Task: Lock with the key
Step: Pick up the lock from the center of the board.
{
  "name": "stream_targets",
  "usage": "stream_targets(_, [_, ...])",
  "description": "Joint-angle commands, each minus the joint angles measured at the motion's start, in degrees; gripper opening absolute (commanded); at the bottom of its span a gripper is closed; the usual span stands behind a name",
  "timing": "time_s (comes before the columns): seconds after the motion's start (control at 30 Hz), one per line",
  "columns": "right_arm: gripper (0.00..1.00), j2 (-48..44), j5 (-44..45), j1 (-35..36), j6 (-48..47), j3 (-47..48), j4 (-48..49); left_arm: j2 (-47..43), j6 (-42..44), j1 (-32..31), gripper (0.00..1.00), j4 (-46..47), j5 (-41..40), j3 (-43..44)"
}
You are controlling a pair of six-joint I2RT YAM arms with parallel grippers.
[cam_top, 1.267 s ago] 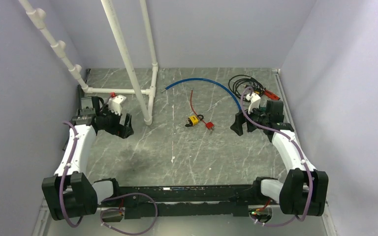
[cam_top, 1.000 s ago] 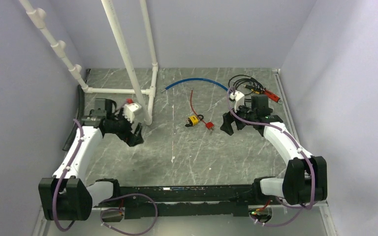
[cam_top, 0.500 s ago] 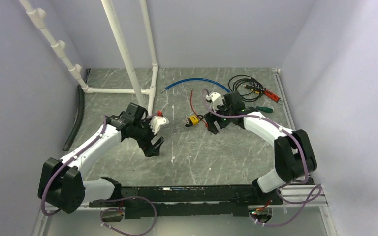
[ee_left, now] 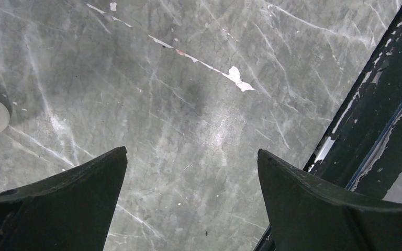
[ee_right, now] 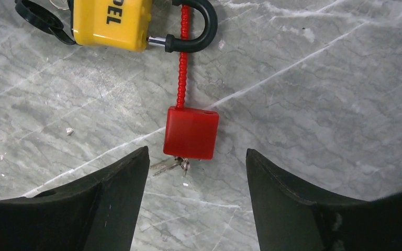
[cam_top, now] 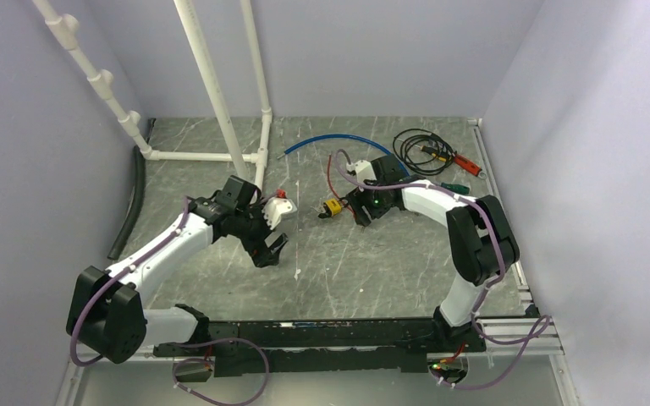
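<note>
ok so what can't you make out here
- Right wrist view: the top edge cuts off the padlock, so its label is partial and I cannot tell if the shackle is latched.
- Right wrist view: the key is mostly hidden by the red block.
- Top view: the padlock is too small for detail, and the right hand hides the red block.
- Left wrist view: table, the black front rail and a white rounded piece, no lock.

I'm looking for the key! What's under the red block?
A small silver key pokes out from under the red block, lying on the grey table. Its other end is covered by the block, so that part can't be seen.
</note>
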Motion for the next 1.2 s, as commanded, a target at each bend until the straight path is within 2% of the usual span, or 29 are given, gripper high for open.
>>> stream_targets(0.0, [0.69, 1.4, -0.7, 0.4, 1.4, 2.6, -0.1, -0.1, -0.6, -0.4, 0.99, 1.0, -0.1, 2.5])
stream_targets(0.27, [0.56, 4.1, 0.6, 0.8, 2.0, 2.8, 1.6, 0.6, 0.1, -0.9, 0.99, 0.2, -0.8, 4.4])
stream_targets(0.37, [0.48, 4.3, 0.4, 0.8, 2.2, 3.0, 1.3, 1.1, 0.5, -1.0, 1.00, -0.5, -0.5, 5.5])
stream_targets(0.67, [0.00, -1.3, -2.6, -3.8, 3.4, 2.8, -1.0, 2.5, 3.7, -2.9, 0.99, -3.8, -0.3, 9.6])
stream_targets(0.97, [0.00, -12.8, -15.2, -14.0, 3.0, 3.5, -2.7, 5.5, 2.3, -7.8, 1.00, -5.8, -4.6, 16.0])
stream_targets(1.17, [0.00, -17.7, -24.0, -17.1, 1.3, 5.5, -7.2, 5.1, 4.0, -9.7, 0.99, -5.5, -3.9, 20.0])
